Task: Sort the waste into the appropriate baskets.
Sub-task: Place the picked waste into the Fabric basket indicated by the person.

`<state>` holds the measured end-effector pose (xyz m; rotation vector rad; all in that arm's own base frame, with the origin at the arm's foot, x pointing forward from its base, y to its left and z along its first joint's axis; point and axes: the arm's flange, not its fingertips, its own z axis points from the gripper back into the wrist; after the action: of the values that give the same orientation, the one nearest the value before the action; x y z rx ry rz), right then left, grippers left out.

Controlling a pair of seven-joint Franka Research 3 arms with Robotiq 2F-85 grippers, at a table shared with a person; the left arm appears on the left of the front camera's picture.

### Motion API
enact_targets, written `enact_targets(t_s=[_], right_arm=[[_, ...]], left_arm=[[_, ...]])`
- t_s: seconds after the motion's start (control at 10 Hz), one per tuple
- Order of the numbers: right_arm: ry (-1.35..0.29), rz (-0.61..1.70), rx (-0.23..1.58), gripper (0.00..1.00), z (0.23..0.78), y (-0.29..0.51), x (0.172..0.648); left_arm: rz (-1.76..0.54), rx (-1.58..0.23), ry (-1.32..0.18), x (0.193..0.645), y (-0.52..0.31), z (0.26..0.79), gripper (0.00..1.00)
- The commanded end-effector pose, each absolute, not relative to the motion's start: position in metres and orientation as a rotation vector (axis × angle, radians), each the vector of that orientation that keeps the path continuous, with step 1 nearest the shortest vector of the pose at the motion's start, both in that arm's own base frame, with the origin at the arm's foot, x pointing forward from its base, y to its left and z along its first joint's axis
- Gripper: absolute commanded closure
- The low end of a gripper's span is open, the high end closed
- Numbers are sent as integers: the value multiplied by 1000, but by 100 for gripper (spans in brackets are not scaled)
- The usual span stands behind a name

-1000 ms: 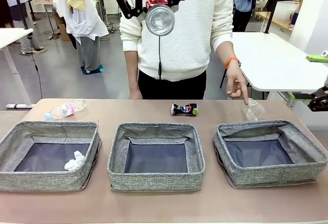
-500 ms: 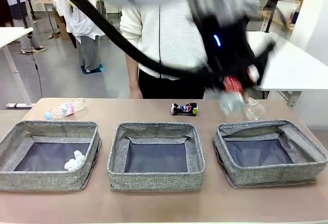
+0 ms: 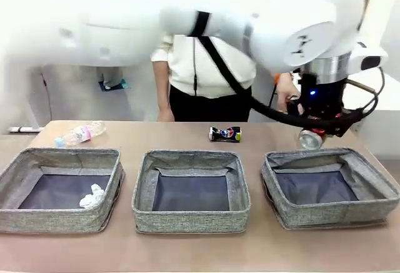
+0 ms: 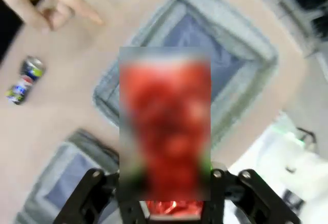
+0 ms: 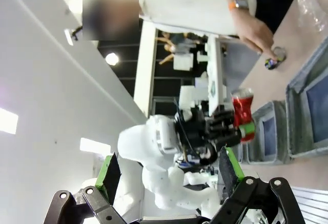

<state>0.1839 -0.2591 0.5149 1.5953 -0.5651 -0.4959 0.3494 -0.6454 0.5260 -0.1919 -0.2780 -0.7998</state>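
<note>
At the far left of the surface (image 3: 187,248), the clear bottle (image 3: 79,134) lay on its side, beyond the left basket (image 3: 59,220). That basket held the white paper ball (image 3: 92,196) near its right wall. The middle basket (image 3: 190,220) stood just beside it. The dark blue can (image 3: 225,134) lay on its side on the surface, beyond the middle basket's far right corner. Farther right, the person's hand (image 4: 48,6) pointed a finger down at the surface, near the right basket (image 3: 328,213).

The left arm reached across from the left to that side. Its left end effector (image 4: 169,175) was clenched on the dented red can (image 4: 164,126), green pads pressed to the can's sides. The can hung in the air over the far left part of the right basket's rim, its silver end turned toward the front camera.

The right end effector (image 5: 169,175) was raised well apart from the baskets, its fingers (image 5: 107,175) spread wide and grasping nothing.
</note>
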Motion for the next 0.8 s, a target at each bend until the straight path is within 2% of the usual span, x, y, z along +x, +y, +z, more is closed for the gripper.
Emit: enact_targets(t_s=[0.0,0.6,0.7], right_arm=[[-567,-474,1588,0,516,-258,180],[-567,-474,1588,0,516,-258,180],[-567,-474,1588,0,516,-258,180]], left_arm=[[-787,-183,-209,369,-693,530,71],[-804,-174,-152,366,-696,519,71],[-806,-181,-136,365,-696,520,15]])
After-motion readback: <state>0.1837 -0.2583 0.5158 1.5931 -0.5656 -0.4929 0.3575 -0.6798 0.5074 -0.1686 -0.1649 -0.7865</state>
